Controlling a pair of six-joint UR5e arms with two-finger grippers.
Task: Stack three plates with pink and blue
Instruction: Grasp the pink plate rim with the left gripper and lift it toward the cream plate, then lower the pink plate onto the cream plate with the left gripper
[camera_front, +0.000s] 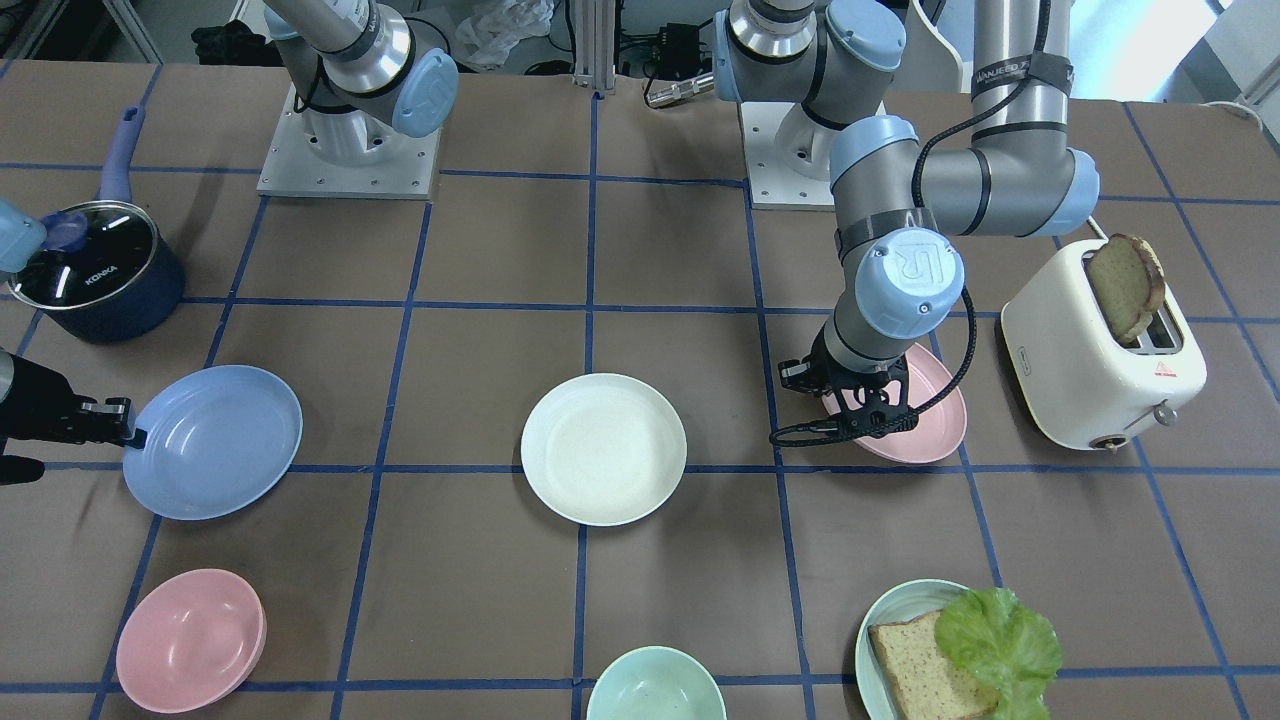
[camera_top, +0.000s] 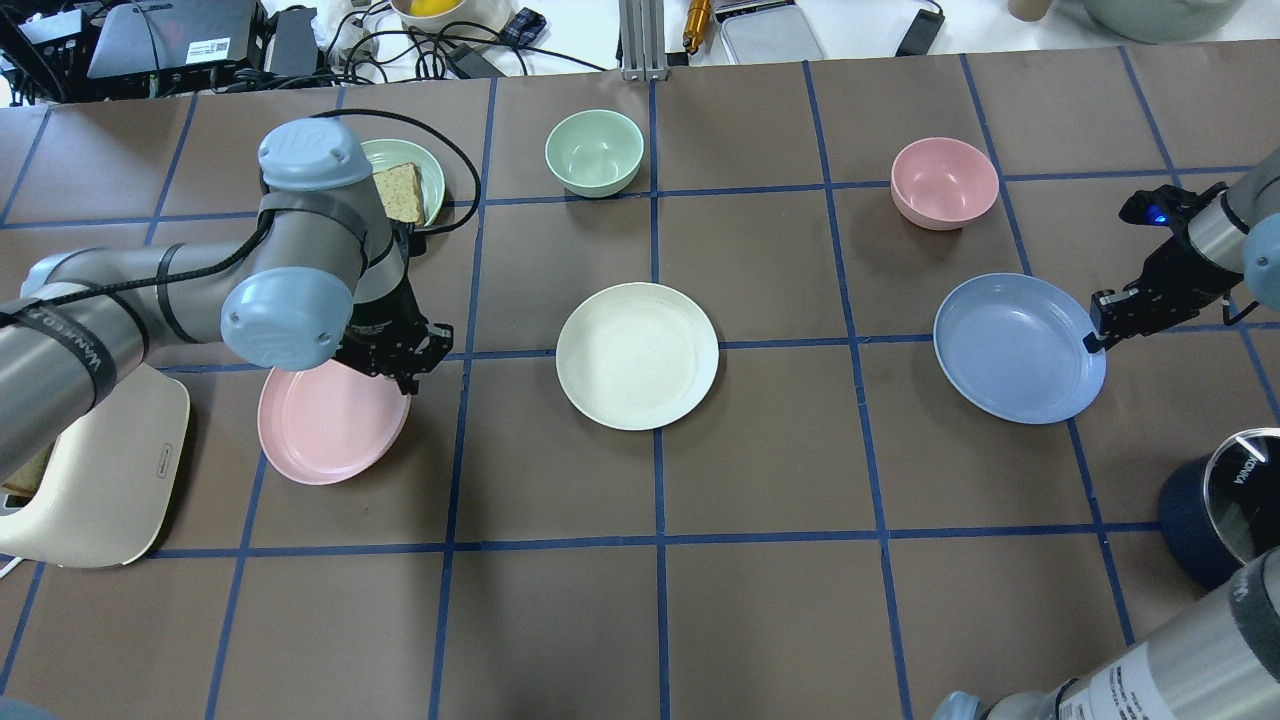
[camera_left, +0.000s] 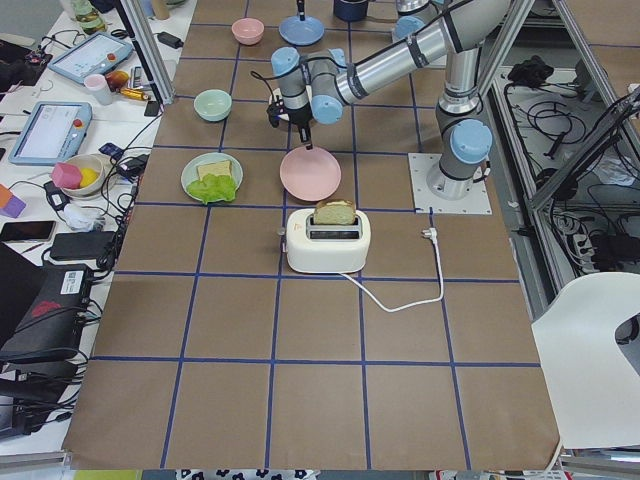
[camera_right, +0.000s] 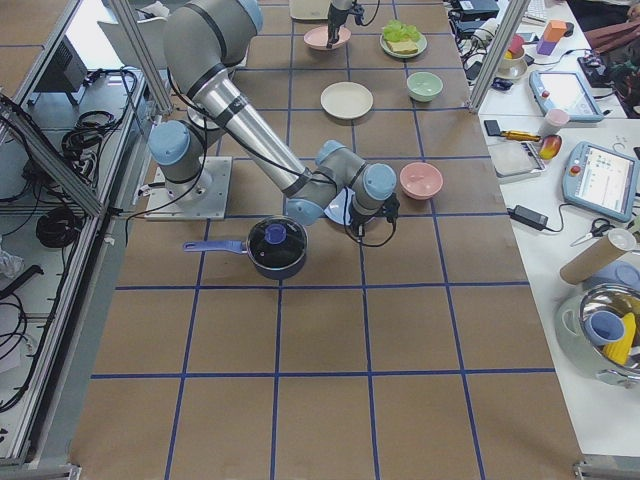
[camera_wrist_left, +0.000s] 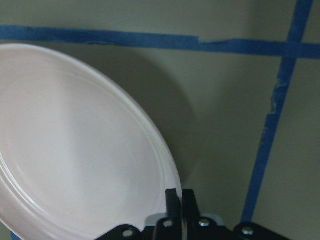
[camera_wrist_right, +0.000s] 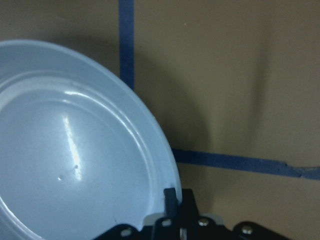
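Pink plate (camera_top: 325, 425), rim pinched in my left gripper (camera_top: 404, 378), and blue plate (camera_top: 1010, 350), rim between my right gripper's closing fingers, flank the centre white plate (camera_top: 637, 355); I should lift level, lower centred.

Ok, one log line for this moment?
left pincer: shut on pink plate rim | right pincer: closing on blue plate rim | white plate: centre, bare | stack: not started

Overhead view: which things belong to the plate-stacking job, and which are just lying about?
Job: pink plate, rim gripped by left gripper; blue plate, rim being gripped by right gripper; cream-white plate.
Lying about: pink bowl, green bowl, toaster, pot, green plate with bread.
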